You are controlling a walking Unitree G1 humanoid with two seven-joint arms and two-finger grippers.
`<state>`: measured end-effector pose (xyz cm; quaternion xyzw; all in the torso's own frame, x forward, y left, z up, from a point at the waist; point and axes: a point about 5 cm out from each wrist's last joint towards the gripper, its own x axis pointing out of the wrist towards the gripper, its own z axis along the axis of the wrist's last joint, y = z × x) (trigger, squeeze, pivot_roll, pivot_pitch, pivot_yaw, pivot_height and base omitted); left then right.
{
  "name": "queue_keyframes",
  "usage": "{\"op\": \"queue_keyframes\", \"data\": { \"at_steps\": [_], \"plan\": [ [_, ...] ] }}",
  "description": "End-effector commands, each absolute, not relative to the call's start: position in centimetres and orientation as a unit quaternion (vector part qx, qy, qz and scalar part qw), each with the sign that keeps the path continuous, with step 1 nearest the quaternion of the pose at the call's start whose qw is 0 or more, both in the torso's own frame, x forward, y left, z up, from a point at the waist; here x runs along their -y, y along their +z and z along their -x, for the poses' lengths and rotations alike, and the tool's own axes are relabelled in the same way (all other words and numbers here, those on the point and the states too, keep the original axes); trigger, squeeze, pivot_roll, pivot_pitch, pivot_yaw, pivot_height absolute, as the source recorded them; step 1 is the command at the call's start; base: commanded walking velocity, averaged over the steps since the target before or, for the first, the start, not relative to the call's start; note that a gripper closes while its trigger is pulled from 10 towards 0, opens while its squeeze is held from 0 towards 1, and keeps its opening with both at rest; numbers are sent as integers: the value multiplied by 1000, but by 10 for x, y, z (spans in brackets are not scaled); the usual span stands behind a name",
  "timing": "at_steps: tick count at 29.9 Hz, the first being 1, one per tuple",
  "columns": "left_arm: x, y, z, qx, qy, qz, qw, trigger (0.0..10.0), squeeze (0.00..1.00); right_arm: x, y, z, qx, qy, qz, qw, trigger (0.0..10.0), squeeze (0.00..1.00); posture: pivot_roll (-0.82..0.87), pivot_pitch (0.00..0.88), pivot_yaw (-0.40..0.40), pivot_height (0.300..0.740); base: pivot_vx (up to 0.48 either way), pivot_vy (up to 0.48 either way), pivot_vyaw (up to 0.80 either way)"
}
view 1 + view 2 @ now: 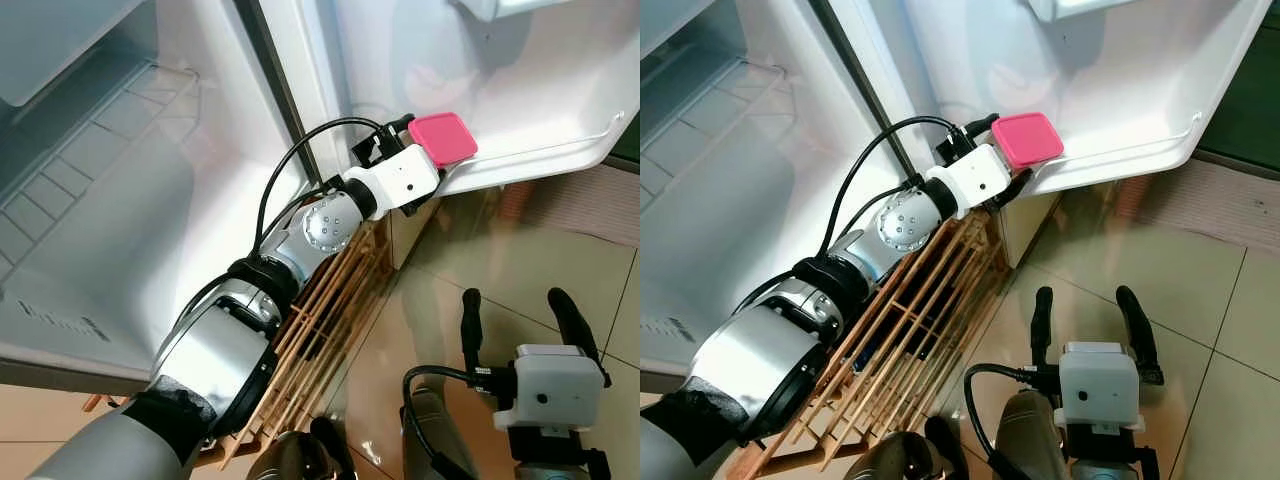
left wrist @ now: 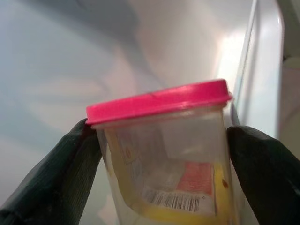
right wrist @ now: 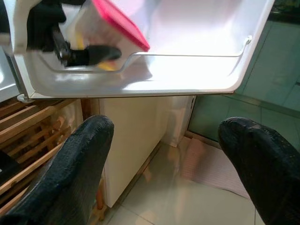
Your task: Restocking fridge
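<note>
My left gripper (image 1: 405, 150) is shut on a clear tub with a pink lid (image 1: 442, 138), holding it inside the lower shelf of the open fridge door (image 1: 560, 150) at the shelf's hinge end. The left wrist view shows the tub (image 2: 164, 154) between both black fingers (image 2: 56, 178), with a yellow label and a barcode. In the right wrist view the tub (image 3: 110, 33) sits tilted in the door shelf (image 3: 187, 79). My right gripper (image 1: 520, 320) hangs low over the tiled floor, open and empty.
The fridge interior (image 1: 90, 200) lies open at the left with a bare wire shelf. A slatted wooden rack (image 1: 910, 330) stands under my left arm beside the fridge. A white cabinet (image 3: 136, 136) stands below the door shelf, over beige floor tiles (image 1: 440, 310).
</note>
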<state>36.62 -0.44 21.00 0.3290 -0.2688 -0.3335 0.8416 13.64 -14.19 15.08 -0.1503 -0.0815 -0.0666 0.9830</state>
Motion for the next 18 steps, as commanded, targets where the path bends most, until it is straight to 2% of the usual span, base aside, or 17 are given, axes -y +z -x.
{"op": "queue_keyframes", "data": {
  "at_steps": [1, 9, 10, 18],
  "plan": [
    [-2, 229, -370, 305, -309, -335, 836, 10000, 1000, 139, 145, -135, 65, -61, 143, 986, 10000, 0, -381, 228, 244, 725, 0, 0, 0],
    [-3, 233, -375, 292, -310, -364, 828, 10000, 1000, 139, 145, -136, 64, -58, 143, 986, 10000, 0, -376, 228, 245, 725, 0, 0, 0],
    [-3, 230, -375, 284, -310, -375, 826, 10000, 0, 139, 145, -136, 64, -58, 143, 986, 10000, 0, -375, 228, 246, 725, 0, 0, 0],
    [2, 211, -371, 258, -329, -395, 818, 10000, 0, 139, 145, -137, 64, -56, 143, 986, 10000, 0, -375, 229, 244, 725, 0, 0, 0]
  ]
}}
